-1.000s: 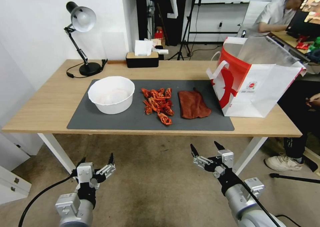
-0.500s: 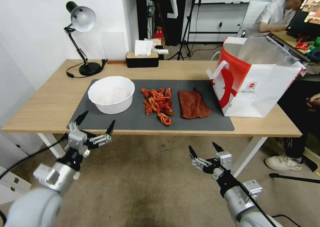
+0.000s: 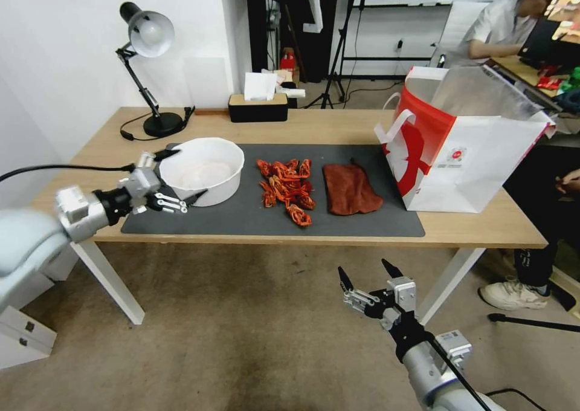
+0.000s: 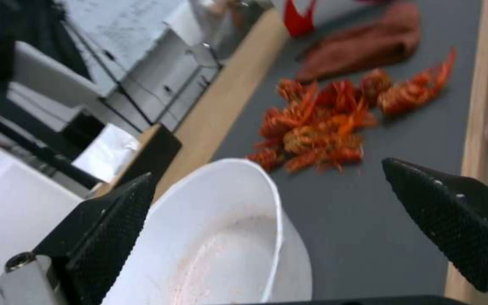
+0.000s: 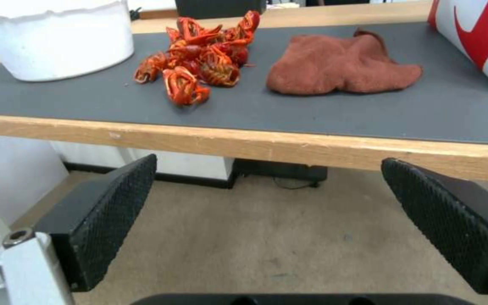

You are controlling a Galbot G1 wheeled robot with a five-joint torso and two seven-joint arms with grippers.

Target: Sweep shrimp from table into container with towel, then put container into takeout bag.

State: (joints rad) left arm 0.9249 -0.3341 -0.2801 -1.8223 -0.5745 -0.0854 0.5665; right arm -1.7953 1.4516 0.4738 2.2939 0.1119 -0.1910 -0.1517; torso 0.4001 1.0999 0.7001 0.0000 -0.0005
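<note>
Reaching with the left gripper point(image 3: 179, 174), jaws spread wide and not yet straddling the wall of the container point(image 3: 202, 170), likely to steady it for sweeping | shrimp point(image 3: 286, 188) lying piled between container and towel point(image 3: 350, 188) on the mat point(image 3: 362, 223) | right gripper point(image 3: 363, 278) hanging released below the table edge | takeout bag point(image 3: 465, 157) standing open just beside the towel, ready to receive

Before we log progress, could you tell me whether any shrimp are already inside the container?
No, the shrimp lie piled on the dark mat beside the container.
</note>
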